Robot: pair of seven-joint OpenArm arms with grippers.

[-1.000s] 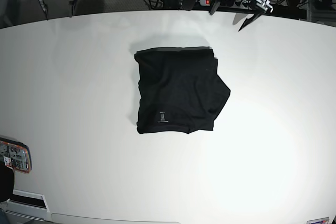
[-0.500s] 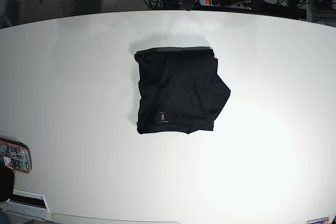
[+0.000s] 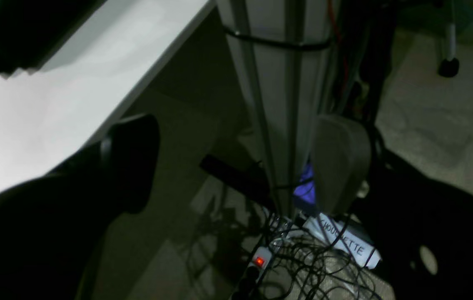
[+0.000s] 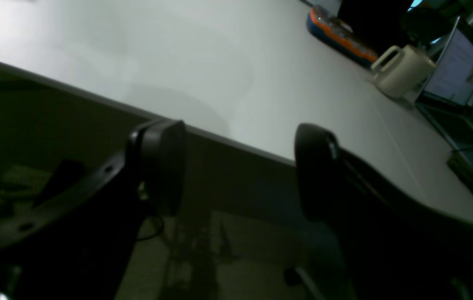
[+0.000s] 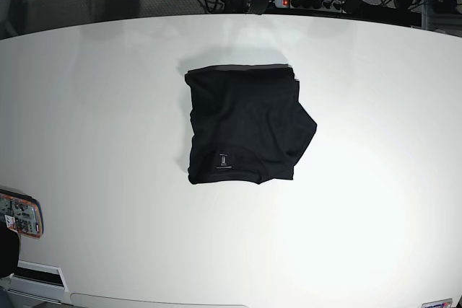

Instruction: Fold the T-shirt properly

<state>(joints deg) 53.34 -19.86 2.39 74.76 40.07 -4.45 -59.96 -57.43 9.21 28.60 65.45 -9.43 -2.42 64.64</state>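
On table (image 5: 375, 178): one folded T-shirt (image 5: 245, 128); left end effector (image 3: 236, 166), right end effector (image 4: 240, 171) open, empty.

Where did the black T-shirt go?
The T-shirt lies folded near the middle of the white table in the base view, a bit toward the far edge, with no gripper near it.

The setting is a robotics lab or test office. A wide white desk (image 5: 108, 106) serves as the work surface. Behind it, a power strip (image 3: 257, 262) with a lit red switch lies among tangled cables (image 3: 315, 266) on the floor. An open laptop (image 4: 455, 71) and a pale mug (image 4: 403, 68) occupy 1 end.
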